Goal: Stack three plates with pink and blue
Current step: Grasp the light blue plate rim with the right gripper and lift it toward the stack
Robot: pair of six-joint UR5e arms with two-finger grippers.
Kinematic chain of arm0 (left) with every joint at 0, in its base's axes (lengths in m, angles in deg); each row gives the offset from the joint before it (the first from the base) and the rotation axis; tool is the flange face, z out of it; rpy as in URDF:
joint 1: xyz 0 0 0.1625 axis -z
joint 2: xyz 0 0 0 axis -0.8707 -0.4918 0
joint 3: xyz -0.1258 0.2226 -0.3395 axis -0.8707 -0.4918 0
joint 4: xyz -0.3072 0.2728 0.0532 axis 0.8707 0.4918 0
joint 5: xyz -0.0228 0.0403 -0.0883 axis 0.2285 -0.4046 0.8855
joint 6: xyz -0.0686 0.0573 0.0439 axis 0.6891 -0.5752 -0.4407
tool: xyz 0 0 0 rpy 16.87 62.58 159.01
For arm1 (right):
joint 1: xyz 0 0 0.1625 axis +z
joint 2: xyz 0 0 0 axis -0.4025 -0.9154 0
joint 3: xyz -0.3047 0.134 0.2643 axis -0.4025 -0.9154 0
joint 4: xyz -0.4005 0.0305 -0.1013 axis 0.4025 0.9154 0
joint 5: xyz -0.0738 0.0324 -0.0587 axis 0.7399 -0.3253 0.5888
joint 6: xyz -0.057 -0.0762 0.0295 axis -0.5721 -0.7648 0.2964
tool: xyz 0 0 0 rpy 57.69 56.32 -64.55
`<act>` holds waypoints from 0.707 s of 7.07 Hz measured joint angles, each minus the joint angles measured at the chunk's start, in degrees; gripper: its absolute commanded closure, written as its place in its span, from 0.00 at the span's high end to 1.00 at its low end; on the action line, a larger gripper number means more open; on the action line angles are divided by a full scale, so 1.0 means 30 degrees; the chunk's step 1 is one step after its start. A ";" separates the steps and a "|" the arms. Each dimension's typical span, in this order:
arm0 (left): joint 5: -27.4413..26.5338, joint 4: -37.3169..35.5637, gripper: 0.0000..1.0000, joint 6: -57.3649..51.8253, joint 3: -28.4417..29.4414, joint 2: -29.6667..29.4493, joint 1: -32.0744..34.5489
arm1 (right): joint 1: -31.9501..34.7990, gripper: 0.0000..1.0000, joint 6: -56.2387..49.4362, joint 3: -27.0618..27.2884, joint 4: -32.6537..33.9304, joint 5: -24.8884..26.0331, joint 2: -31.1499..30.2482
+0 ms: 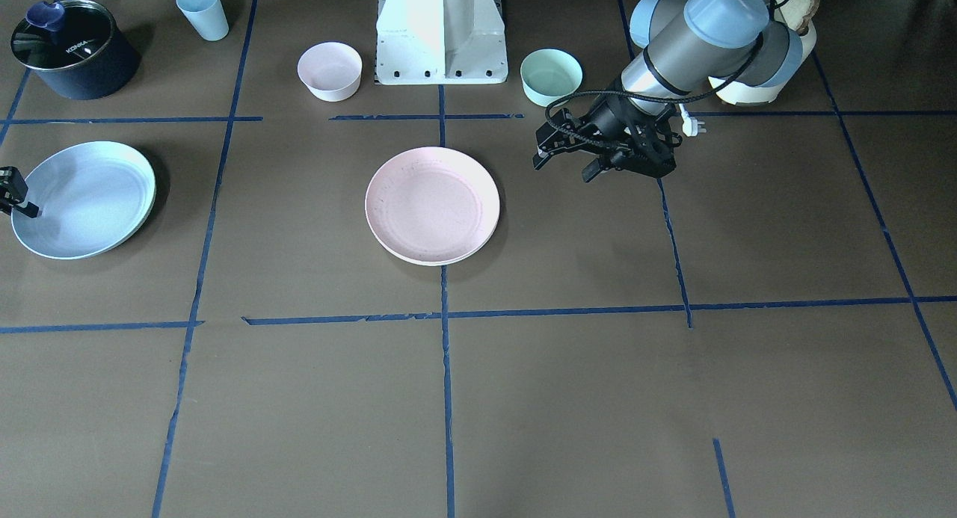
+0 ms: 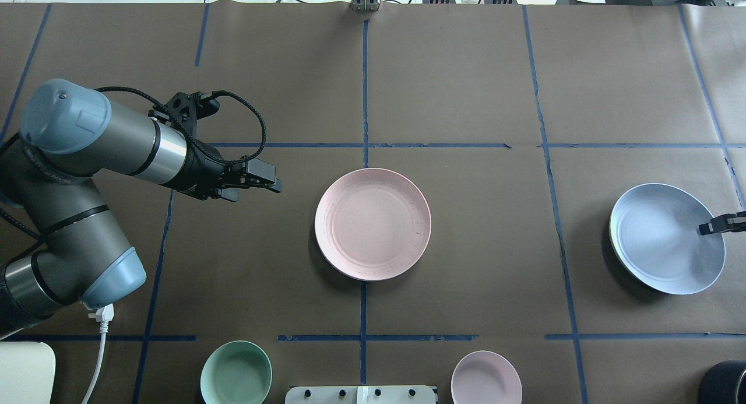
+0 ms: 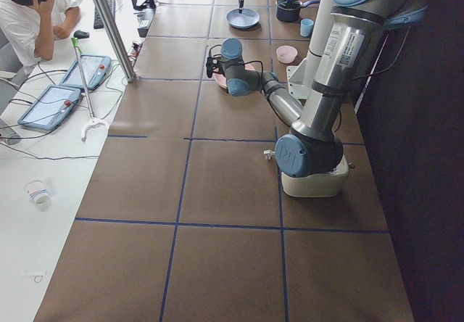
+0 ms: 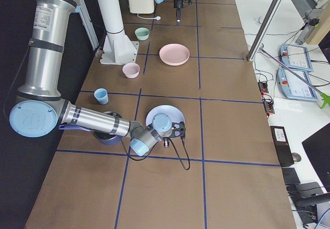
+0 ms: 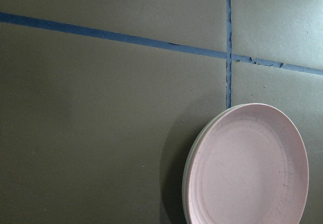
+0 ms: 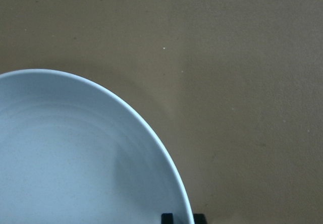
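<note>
The pale pink plate point(image 1: 432, 204) point(image 2: 373, 223) lies at the table's middle on the cream-white plate, of which only a rim shows point(image 5: 185, 183) point(image 1: 441, 262). My left gripper point(image 1: 564, 168) point(image 2: 274, 181) hovers beside this pair on my left, apart from it, its jaws apart and empty. The light blue plate point(image 1: 82, 200) point(image 2: 664, 238) point(image 6: 75, 158) is far to my right, tilted, with a shadow beneath it. My right gripper point(image 2: 705, 229) point(image 1: 22, 204) point(image 6: 182, 216) is closing on its outer rim.
A small pink bowl point(image 1: 330, 71) and a mint bowl point(image 1: 551, 77) flank the robot base point(image 1: 441, 32). A light blue cup point(image 1: 202, 11) and a dark lidded pot point(image 1: 75, 51) stand behind the blue plate. A person point(image 3: 32, 17) sits past the far table edge.
</note>
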 measured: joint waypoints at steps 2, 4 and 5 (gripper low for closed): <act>-0.0013 0.0011 1.00 -0.0003 -0.0397 0.0472 0.0010 | -0.0052 0.00 0.1073 0.1108 -0.0298 -0.0973 0.0647; 0.0003 0.0013 1.00 -0.0017 -0.0769 0.0849 0.0034 | -0.1119 0.00 0.6085 0.1932 -0.0325 -0.1686 0.3771; 0.0005 0.0013 1.00 -0.0005 -0.0829 0.0906 0.0070 | -0.2438 0.00 0.9936 0.2165 -0.0309 -0.1308 0.6022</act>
